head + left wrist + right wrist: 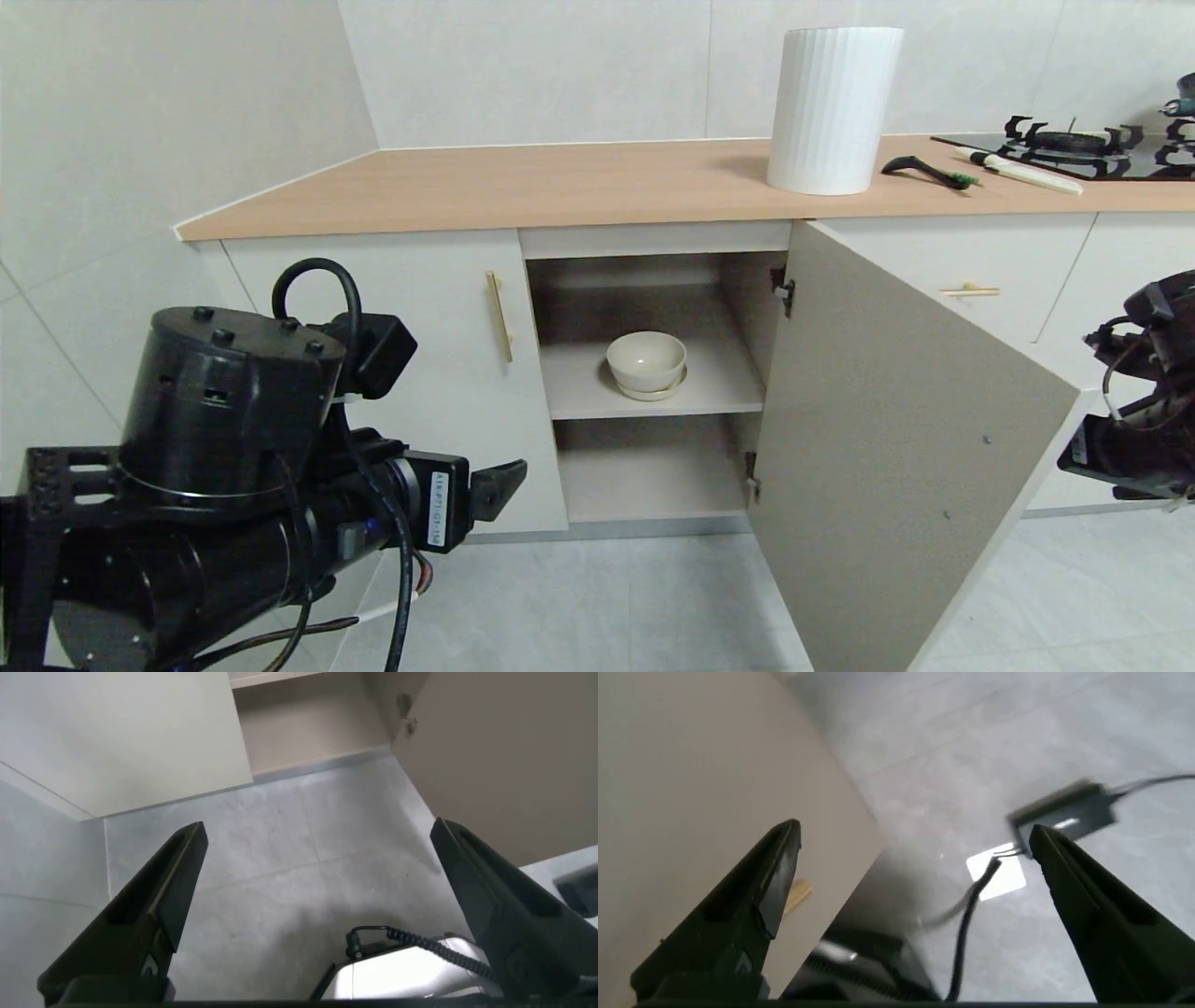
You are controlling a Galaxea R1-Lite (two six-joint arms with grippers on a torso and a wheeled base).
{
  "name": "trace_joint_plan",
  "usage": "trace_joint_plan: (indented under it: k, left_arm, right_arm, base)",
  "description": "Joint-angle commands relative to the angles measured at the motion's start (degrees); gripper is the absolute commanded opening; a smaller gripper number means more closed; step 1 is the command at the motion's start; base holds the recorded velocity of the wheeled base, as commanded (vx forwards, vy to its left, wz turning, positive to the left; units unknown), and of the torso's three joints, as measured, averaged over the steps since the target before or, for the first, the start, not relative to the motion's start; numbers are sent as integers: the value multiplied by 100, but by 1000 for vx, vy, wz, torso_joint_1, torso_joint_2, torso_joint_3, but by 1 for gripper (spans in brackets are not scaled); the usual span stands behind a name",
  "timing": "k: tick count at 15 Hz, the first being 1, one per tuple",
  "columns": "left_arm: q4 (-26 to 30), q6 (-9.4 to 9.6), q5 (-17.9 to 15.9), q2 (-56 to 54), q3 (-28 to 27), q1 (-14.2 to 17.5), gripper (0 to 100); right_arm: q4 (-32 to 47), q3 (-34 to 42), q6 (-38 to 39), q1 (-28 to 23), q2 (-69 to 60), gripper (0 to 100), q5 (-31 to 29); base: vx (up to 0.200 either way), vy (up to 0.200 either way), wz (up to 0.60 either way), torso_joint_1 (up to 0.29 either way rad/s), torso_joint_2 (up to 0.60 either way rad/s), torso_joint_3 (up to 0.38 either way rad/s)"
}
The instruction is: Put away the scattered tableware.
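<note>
**Left end effector** [318,835]: fingers [154,901] spread wide, nothing between them, touching nothing. Hangs low over the grey floor [308,877], in front of the cabinet's closed left-hand door [411,373].

**Right end effector** [913,833]: spread wide, empty. Sits just beside the outer face of the open cabinet door [896,439], with floor beneath it.

**Bowl** [646,359]: cream, upright, resting on a saucer [651,392] on the middle shelf [579,387] of the open cabinet, so it looks already stowed.
- Handling, judged: ceramic, rigid, moderately heavy, with a glazed and probably slick surface. It would chip if knocked against the shelf edge.
- Best hold: across the rim, one finger inside the wall and one outside. Lifting the saucer with it risks the two sliding apart.

**White-handled utensil** [1022,173]: lies flat on the counter [523,187], near the stove [1074,145] and well apart from both end effectors.
- Handling, judged: light, stiff and slender.
- Best hold: pinch across the handle at mid-length. The low profile calls for the fingers to come down close to the counter surface.

**Black utensil with green tip** [929,171]: lies just beside the white-handled one. Its exact type cannot be told.
- Handling, judged: light. Take it at the handle.

**White ribbed cylinder** [834,107]: stands upright on the counter near these utensils and could get in the way of a reach.
</note>
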Motion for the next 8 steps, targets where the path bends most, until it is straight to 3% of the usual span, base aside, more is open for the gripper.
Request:
trace_joint_plan:
  k: [1, 4, 8]
  left_arm:
    - [-1, -1, -1, -1, -2, 56, 100]
    - [-1, -1, -10, -1, -11, 83, 100]
    - [-19, -1, -10, 43, -20, 153, 100]
  right_arm:
    - [-3, -4, 36, 456, 102, 100, 77]
    - [-38, -92, 168, 1115, 146, 100, 77]
    - [-698, -286, 590, 2372, 586, 100, 51]
  base:
    - [0, 0, 0, 0, 0, 0]
    - [0, 0, 0, 0, 0, 0]
    - [0, 0, 0, 0, 0, 0]
